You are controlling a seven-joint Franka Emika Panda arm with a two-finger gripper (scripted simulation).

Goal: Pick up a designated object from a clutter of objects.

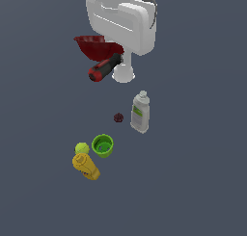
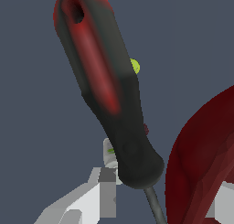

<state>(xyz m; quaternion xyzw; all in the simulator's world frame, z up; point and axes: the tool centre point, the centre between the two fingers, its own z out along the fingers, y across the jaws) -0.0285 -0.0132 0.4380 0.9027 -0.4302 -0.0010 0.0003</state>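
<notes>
Item: red-and-black-handled screwdriver (image 1: 103,69), upper centre of the exterior view, handle butt pointing toward lower left, lying just beside dark red bowl (image 1: 98,46); fills the wrist view, shaft end near the white fingers (image 2: 87,202). Gripper (image 1: 123,75) directly at the shaft end, body hiding the jaws; closure on the tool not determinable from either view. Step judged in hand: securing the screwdriver. Advice: seat pads across the narrow neck or handle, not the round butt; keep clear of the bowl rim alongside; lift straight, slowly, watching for swing of the heavy handle. Elsewhere, lower in the exterior view: white bottle with green label (image 1: 140,112), tiny dark red piece (image 1: 118,117), green cup (image 1: 102,145), yellow-green ball (image 1: 82,148), yellow bottle (image 1: 86,166).
</notes>
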